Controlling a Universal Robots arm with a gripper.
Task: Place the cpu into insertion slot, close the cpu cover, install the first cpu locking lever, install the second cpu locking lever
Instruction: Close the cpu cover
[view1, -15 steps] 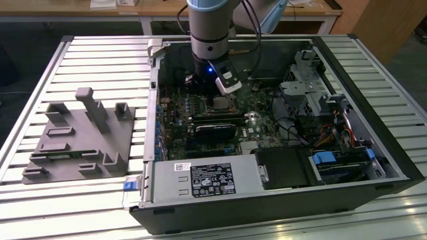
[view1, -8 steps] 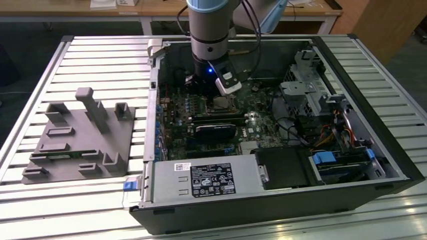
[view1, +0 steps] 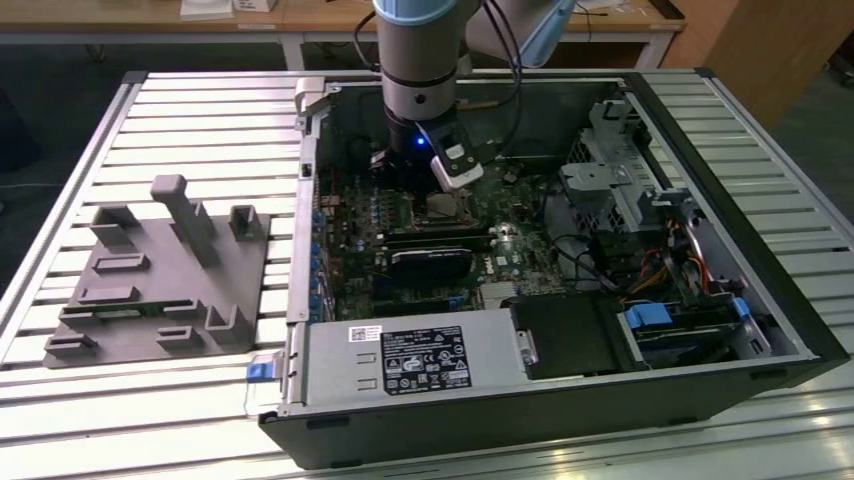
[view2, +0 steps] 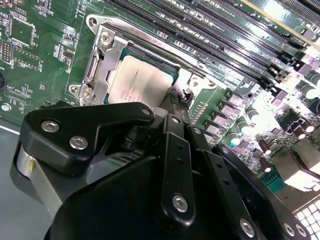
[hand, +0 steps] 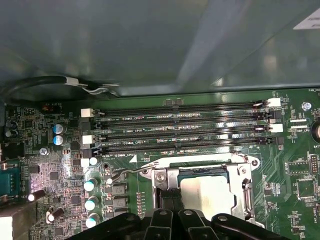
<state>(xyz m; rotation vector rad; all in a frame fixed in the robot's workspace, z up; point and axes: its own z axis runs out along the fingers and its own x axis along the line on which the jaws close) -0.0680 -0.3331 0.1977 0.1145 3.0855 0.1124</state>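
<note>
The gripper (view2: 173, 100) stands low inside the open computer case (view1: 787, 330), its black fingers (view2: 170, 150) drawn together at the tips. Whether they pinch anything cannot be made out. The tips sit right at one edge of the insertion slot (view1: 447, 208), just beside the cpu (view2: 140, 82).

The cpu lies flat in the slot, pale face up. The cpu cover (view2: 100, 65) lies down around it as a silver frame. In the first wrist view the gripper (hand: 167, 200) hides the near side of the cpu (hand: 205, 192) and of the cover (hand: 245, 185). A thin wire locking lever (hand: 122, 172) runs along the slot's far edge, with its bent end sticking out past the corner. Whether it is latched cannot be told.

Long memory slots (hand: 180, 127) run parallel just beyond the lever. In the exterior view the arm comes straight down between the case walls. A black heatsink block (view1: 427, 262) is just in front of the slot and the power supply box (view1: 414, 360) is at the near wall. Outside the case, on the slatted table (view1: 200, 110), a grey fixture (view1: 160, 270) stands well apart at the exterior view's left
</note>
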